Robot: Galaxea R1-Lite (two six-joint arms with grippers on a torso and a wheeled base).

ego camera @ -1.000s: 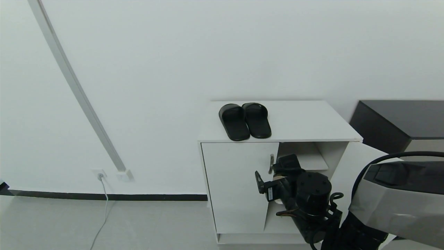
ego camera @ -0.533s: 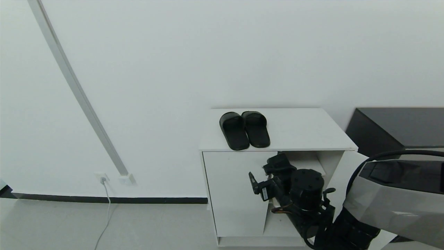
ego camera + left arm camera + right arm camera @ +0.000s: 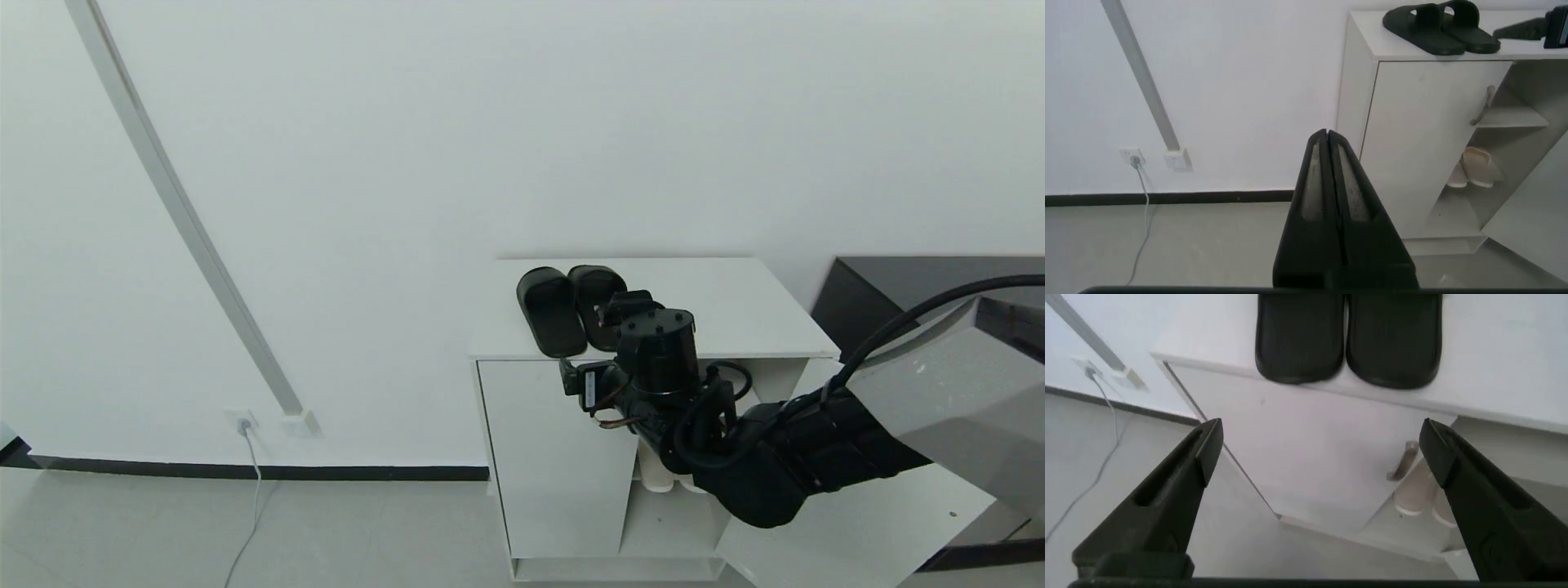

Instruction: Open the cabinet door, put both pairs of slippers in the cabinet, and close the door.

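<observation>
the black slippers (image 3: 553,312) lie side by side and touching on the cabinet top (image 3: 727,306), near ends at its front edge and long axes running front to back. they sit just ahead of the right gripper (image 3: 1319,445), whose jaws stand wide apart with the gap facing the soles. the left gripper (image 3: 1328,143), jaws pressed together, hangs well apart to the left, so the right arm is judged the nearer; the right-hand door (image 3: 857,523) stands open, a pale pair (image 3: 1478,167) on a lower shelf inside.
</observation>
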